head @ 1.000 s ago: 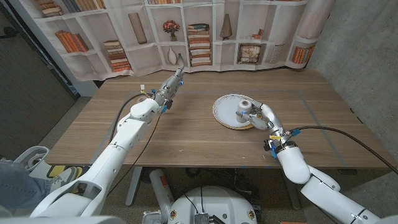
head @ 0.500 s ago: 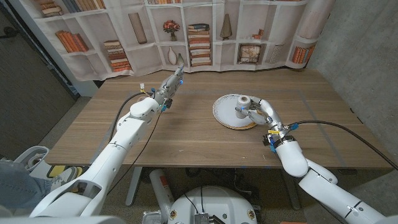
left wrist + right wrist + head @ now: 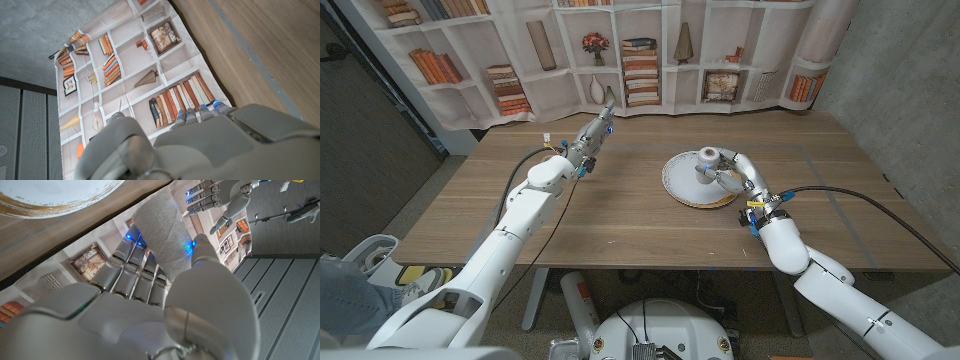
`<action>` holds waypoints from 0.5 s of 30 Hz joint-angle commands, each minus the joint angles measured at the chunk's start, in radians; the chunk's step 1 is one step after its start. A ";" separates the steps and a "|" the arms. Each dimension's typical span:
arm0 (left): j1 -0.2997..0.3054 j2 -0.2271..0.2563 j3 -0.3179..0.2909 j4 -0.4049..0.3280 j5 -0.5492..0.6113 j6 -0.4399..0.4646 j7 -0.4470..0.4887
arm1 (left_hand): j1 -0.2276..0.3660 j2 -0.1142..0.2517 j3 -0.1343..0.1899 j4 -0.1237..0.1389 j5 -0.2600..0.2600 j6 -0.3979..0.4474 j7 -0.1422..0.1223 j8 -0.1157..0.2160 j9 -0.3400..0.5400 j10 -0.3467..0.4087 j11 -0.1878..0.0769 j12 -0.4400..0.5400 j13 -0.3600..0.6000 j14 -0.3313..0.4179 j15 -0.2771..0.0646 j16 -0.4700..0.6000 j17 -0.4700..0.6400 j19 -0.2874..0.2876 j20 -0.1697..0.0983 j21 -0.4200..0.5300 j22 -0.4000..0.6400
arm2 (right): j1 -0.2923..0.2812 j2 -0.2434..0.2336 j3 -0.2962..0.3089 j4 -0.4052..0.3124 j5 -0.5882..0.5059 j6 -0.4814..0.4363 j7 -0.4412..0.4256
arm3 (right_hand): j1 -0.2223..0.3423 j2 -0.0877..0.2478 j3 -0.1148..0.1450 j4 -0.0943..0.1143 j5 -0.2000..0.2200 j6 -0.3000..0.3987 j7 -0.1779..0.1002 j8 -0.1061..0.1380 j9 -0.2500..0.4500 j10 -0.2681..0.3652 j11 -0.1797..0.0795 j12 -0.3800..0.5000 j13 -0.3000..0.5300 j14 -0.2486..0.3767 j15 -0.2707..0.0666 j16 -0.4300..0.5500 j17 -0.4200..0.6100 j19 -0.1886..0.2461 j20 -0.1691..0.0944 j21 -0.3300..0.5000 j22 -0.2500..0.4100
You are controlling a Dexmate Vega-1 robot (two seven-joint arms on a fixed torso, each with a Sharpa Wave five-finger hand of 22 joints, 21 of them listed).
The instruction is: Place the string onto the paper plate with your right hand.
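While gripping the wound string spool [image 3: 706,163], right hand [image 3: 735,172] hovers over round paper plate [image 3: 680,185].

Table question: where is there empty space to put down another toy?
Bare wood lies between the left hand and the paper plate, and all along the table's near edge. It is crowded on the right: the right hand holds the string over the plate there.

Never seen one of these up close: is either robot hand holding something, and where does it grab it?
The right robot hand holds a spool of string around its side, over the paper plate. The left robot hand holds nothing.
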 commanded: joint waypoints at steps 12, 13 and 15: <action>-0.021 -0.001 0.001 0.052 -0.003 -0.011 -0.025 | 0.007 0.008 -0.008 0.000 0.004 -0.002 0.004 0.000 0.003 -0.008 0.005 0.002 0.002 -0.043 0.004 0.003 0.004 -0.072 0.000 0.009 0.005 | 0.089 0.042 -0.052 0.067 0.010 0.007 0.015 | 0.006 0.040 -0.006 0.002 -0.009 0.036 -0.030 -0.007 0.001 0.028 -0.006 -0.003 0.004 0.017 -0.126 -0.008 0.001 0.002 -0.111 0.008 0.003; -0.021 -0.001 0.001 0.052 -0.002 -0.011 -0.025 | 0.007 0.008 -0.009 0.000 0.004 -0.001 0.004 0.000 0.003 -0.008 0.004 0.002 0.002 -0.043 0.004 0.003 0.004 -0.072 0.000 0.009 0.005 | 0.090 0.041 -0.052 0.068 0.010 0.007 0.014 | 0.005 0.041 -0.006 0.003 -0.009 0.036 -0.030 -0.008 0.002 0.025 -0.004 -0.005 0.004 0.017 -0.126 -0.008 0.001 0.001 -0.111 0.008 0.003; -0.021 -0.001 0.001 0.052 -0.001 -0.015 -0.025 | 0.007 0.008 -0.009 0.000 0.004 -0.002 0.003 -0.001 0.003 -0.008 0.004 0.002 0.002 -0.043 0.004 0.003 0.004 -0.072 0.000 0.009 0.005 | 0.102 0.045 -0.059 0.077 0.013 0.004 0.022 | 0.005 0.042 -0.006 0.003 -0.010 0.037 -0.028 -0.009 0.002 0.026 -0.005 -0.006 0.004 0.018 -0.126 -0.009 0.001 0.001 -0.110 0.007 0.003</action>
